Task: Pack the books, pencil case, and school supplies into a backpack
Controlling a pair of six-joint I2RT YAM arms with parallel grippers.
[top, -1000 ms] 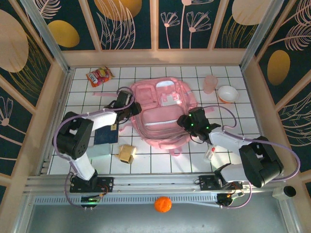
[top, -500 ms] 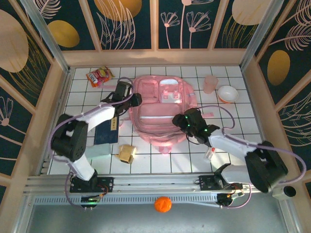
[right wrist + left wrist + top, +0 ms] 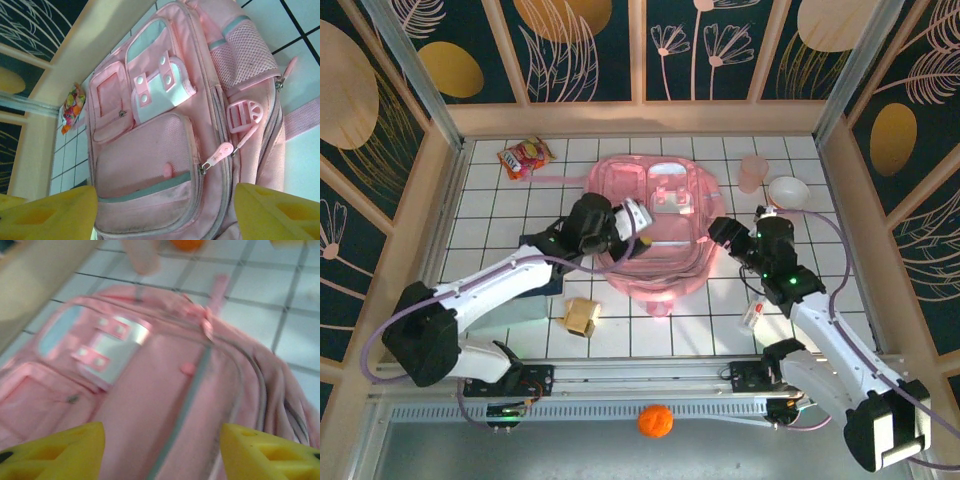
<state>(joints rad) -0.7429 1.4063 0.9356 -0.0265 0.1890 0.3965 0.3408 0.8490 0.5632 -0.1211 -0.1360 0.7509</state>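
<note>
Well out to the left of both sets of jaws, near the far-left corner of the table [image 3: 490, 210], lies a red-orange snack bag [image 3: 525, 157]. Left of the left gripper [image 3: 634, 222] and nearer the robot, the dark navy book [image 3: 546, 287] lies flat with the left arm crossing over it, and the mint-green pencil case [image 3: 528, 312] peeps out just beside the book's near edge. The tan-yellow box [image 3: 582, 316] sits alone on the tiles behind and a little left of the left jaws, apart from the book. The left gripper hangs over the left side of the pink backpack [image 3: 660, 225]; in the left wrist view its yellow fingers [image 3: 55, 455] stand wide apart with only the backpack's front beneath them, so the jaws are open and empty. The backpack lies flat, pockets up, between the two grippers. The right gripper [image 3: 722, 232] hovers at the backpack's right edge; in the right wrist view its fingers are likewise spread wide, open and holding nothing, with the front pockets and a zip pull [image 3: 216, 156] ahead of them. Behind the right jaws, the white oblong item with red marks [image 3: 753, 316] lies on the tiles. Beyond the right jaws and to their right stand a pink cup [image 3: 752, 172] and a white bowl [image 3: 788, 192]
</note>
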